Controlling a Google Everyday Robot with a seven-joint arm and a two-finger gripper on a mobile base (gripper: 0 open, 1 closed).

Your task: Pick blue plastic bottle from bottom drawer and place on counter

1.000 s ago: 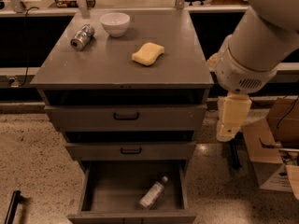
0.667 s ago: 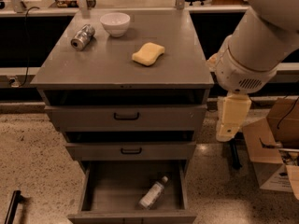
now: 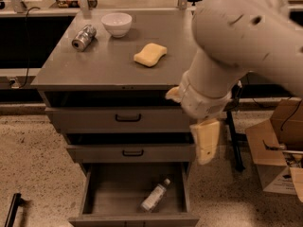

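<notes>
The blue plastic bottle [image 3: 155, 195] lies on its side, tilted diagonally, in the open bottom drawer [image 3: 89, 194], towards its right half, with the cap pointing to the back right. My gripper [image 3: 207, 141] hangs down from the big white arm at the cabinet's right edge, level with the middle drawer. It is above and to the right of the bottle and well apart from it. The counter [image 3: 111, 63] is the cabinet's grey top.
On the counter stand a silver can [image 3: 84, 37] on its side, a white bowl [image 3: 117, 23] and a yellow sponge [image 3: 150, 54]. The two upper drawers [image 3: 128, 118] are slightly ajar. A cardboard box sits on the floor at the right.
My arm has swung left and down, so it now covers the cabinet's right front corner. The gripper sits lower and closer to the drawers. The bottle has not moved.
</notes>
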